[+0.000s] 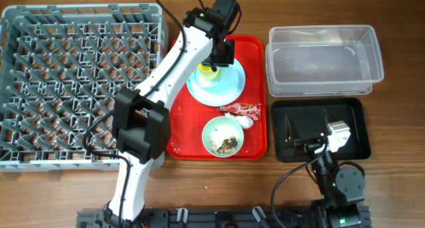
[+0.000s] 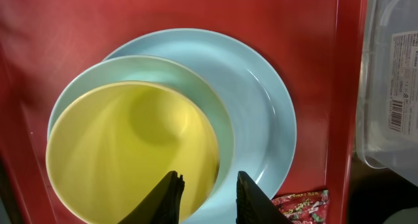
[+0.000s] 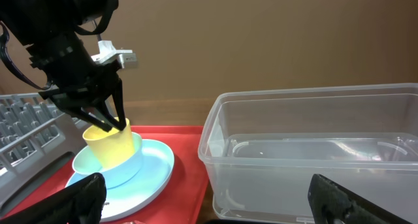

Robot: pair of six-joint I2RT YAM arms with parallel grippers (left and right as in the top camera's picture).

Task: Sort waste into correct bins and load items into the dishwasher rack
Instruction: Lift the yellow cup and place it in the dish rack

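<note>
A yellow cup [image 1: 208, 71] stands tilted inside a teal bowl [image 3: 124, 168] on the pale blue plate [image 1: 229, 88], at the back of the red serving tray [image 1: 255, 55]. My left gripper [image 2: 208, 191] is over it, jaws narrowly apart and astride the cup's [image 2: 130, 145] rim. One finger is inside and one outside, with a gap showing at the outer finger, and the gripper is closing. A second teal bowl [image 1: 223, 136] holds rice scraps. Beside it lie the red wrapper [image 1: 242, 109] and the white tissue [image 1: 246, 121]. My right gripper [image 1: 307, 126] hangs wide open and empty over the black tray [image 1: 352, 128]. No fork or spoon shows.
The grey dishwasher rack [image 1: 80, 82] fills the left of the table, and its corner shows in the right wrist view [image 3: 26, 129]. The clear tub [image 1: 325, 58] stands behind the black tray, directly ahead of the right gripper [image 3: 206, 201]. The left arm [image 1: 169, 68] crosses the rack's right edge.
</note>
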